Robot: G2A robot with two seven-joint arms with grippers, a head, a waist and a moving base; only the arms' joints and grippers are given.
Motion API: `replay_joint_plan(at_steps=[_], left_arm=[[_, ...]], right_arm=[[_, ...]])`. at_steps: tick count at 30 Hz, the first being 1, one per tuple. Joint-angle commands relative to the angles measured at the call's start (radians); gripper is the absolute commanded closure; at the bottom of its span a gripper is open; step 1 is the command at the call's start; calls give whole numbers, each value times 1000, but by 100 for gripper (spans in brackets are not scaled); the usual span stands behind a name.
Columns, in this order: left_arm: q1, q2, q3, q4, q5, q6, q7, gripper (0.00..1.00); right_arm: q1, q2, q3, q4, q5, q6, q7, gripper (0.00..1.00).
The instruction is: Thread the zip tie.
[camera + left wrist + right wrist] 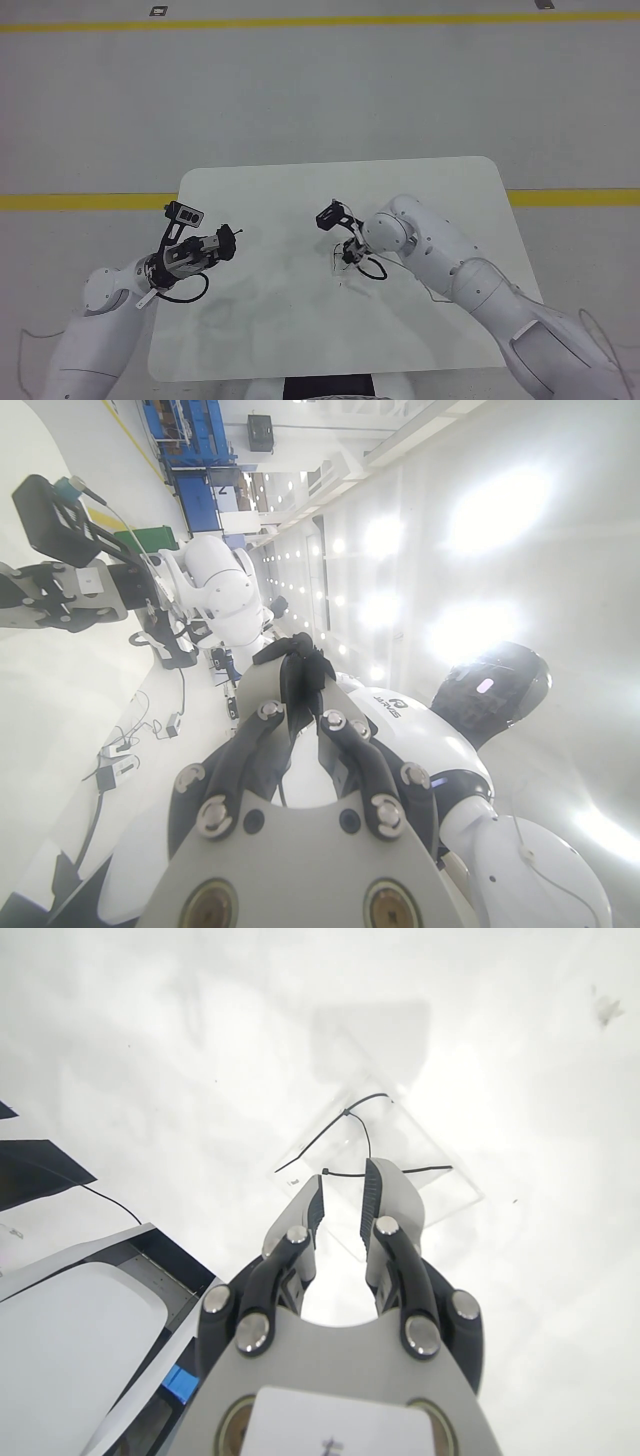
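Observation:
Two black zip ties lie on a clear plastic sheet [440, 1188] on the white table [440, 180]. One zip tie [345, 1175] runs straight across between the tips of my right gripper [345, 1177], which is open and pointing down at it. The other zip tie [327, 1134] lies bent just beyond. In the top view the right gripper [347, 256] hangs over the table's middle. My left gripper [302, 652] is shut and held up off the table on the left [226, 243]. A thin black strip [238, 232] that looks like a zip tie sticks out of its tip.
The table's rounded edges are close to the left arm [165, 300]. A black cable [376, 270] loops off the right wrist. White tabletop lies bare between the two grippers.

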Motion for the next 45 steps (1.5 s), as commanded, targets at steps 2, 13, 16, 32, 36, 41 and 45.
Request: replay_joint_plan(at_steps=[2,13,16,32,36,41,45], left_arm=[[0,0,0,0,0,0,0,100],[0,0,0,0,0,0,0,100],[0,0,0,0,0,0,0,100],[0,0,0,0,0,0,0,100],[0,0,0,0,0,0,0,100],[0,0,0,0,0,0,0,100],[0,0,0,0,0,0,0,100]], right_arm=[[3,-8,-13,24,-5,-5,-17,79],[23,-41,-62,90,-57,-3,-46,85],[26,-47,-67,101,-64,-3,-47,85],[31,-71,-82,121,-114,9,-35,83],[33,-78,-86,130,-117,6,-30,89],[37,-87,-89,146,-120,3,-23,100],[41,-92,-87,150,-123,4,-17,100]])
